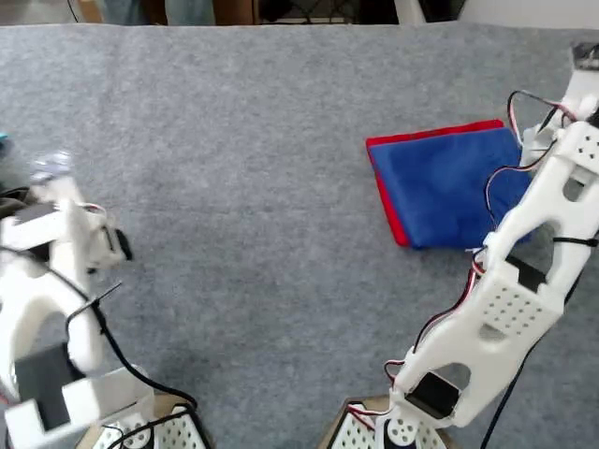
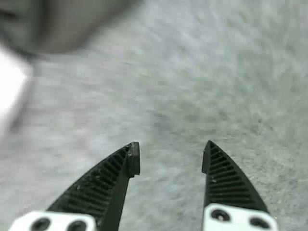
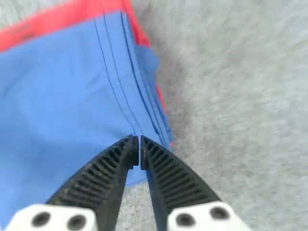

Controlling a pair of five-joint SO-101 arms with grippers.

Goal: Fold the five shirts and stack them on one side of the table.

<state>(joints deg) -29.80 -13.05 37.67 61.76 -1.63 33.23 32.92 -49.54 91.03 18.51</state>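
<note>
Most of the red shirt (image 3: 57, 19) hides under the blue shirt (image 1: 440, 187).

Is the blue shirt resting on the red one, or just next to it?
Touching. The high view shows the blue shirt lying flat on the red shirt, with only the red edges peeking out beneath it along two sides.

Grey worktop (image 1: 243, 168). Folded blue shirt (image 1: 440, 187) sits on a folded red shirt (image 1: 426, 134) at the right side, with red showing along the stack's far and left edges. Right arm (image 1: 510, 299) comes up from the near edge and crosses the stack's right part. Left arm (image 1: 56, 271) is at the left edge, well apart from the stack.
</note>
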